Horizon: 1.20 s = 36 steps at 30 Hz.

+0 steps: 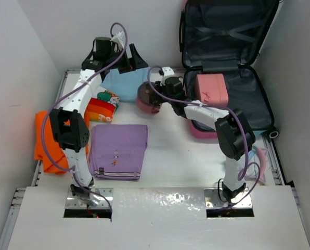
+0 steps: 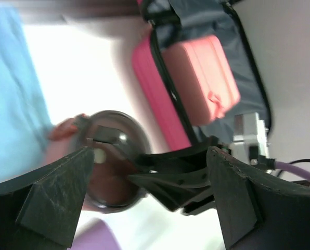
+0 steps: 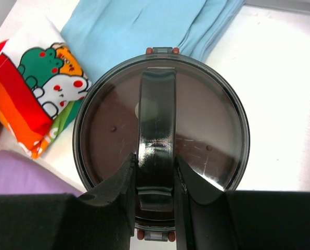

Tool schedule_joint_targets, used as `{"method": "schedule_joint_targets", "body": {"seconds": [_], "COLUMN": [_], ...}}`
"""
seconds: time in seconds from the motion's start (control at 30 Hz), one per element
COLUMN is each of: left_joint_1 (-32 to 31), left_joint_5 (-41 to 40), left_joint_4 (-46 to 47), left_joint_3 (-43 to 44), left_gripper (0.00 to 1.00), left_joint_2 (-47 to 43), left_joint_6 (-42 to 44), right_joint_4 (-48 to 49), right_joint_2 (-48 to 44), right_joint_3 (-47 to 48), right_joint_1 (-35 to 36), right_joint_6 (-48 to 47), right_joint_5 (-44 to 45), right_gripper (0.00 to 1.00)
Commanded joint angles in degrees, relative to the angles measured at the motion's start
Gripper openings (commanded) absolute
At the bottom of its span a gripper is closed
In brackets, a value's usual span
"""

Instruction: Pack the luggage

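Near the middle of the desk (image 1: 170,156), the right gripper (image 3: 155,172) is closed on the black handle (image 3: 156,104) that crosses the dark lid of a round container (image 1: 146,100), with one finger on each side of the bar. The luggage (image 1: 254,104) lies open to the right of the container and slightly farther back. Its long axis runs near to far, and a pink box (image 1: 213,89) is already inside. The right arm is the nearer one. Farther left, the left gripper (image 1: 130,61) hovers wide open by the far edge of a blue cloth (image 1: 118,86), holding nothing.

Left end effector (image 2: 150,156) gapes; right end effector (image 3: 154,160) clamps.
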Motion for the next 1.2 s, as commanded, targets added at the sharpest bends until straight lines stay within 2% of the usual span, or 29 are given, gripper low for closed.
{"method": "schedule_joint_targets", "body": {"seconds": [0.0,0.27,0.4,0.6,0.8,0.87,1.03,1.17], "left_joint_1": [1.1,7.8,9.7,10.0,10.1,10.1,10.1,10.1], "left_joint_5": [-5.9,-12.5,-16.5,-15.2,-13.7,-13.1,-11.9,-11.7], "left_joint_4": [-4.6,-5.3,-7.1,-7.5,-7.5,-7.6,-8.0,-8.6], "left_joint_3": [4.2,4.8,2.9,-0.2,-2.3,-2.7,-4.6,-5.6], "left_gripper": [0.86,0.86,0.86,0.86,0.86,0.87,0.87,0.86], "left_joint_2": [-3.6,-7.1,-9.3,-11.0,-11.6,-11.7,-12.0,-12.2], "left_joint_6": [8.1,13.1,18.3,18.9,19.2,19.4,19.4,20.0], "right_joint_4": [8.8,5.5,-0.1,-7.7,-19.3,-21.6,-21.0,-14.5], "right_joint_2": [-6.8,-13.3,-17.6,-23.5,-27.5,-27.5,-25.4,-23.9], "right_joint_3": [2.7,5.8,9.9,13.3,10.9,10.1,6.7,0.9], "right_joint_1": [-1.2,-6.2,-10.2,-22.6,-36.4,-38.4,-40.1,-40.2], "right_joint_6": [-1.0,-4.4,-10.7,-16.5,-23.8,-26.8,-29.6,-29.2], "right_joint_5": [0.9,0.9,1.3,1.0,-1.8,-2.6,2.1,6.4], "right_gripper": [0.00,0.00,0.00,0.00,0.00,0.00,0.00,0.00]}}
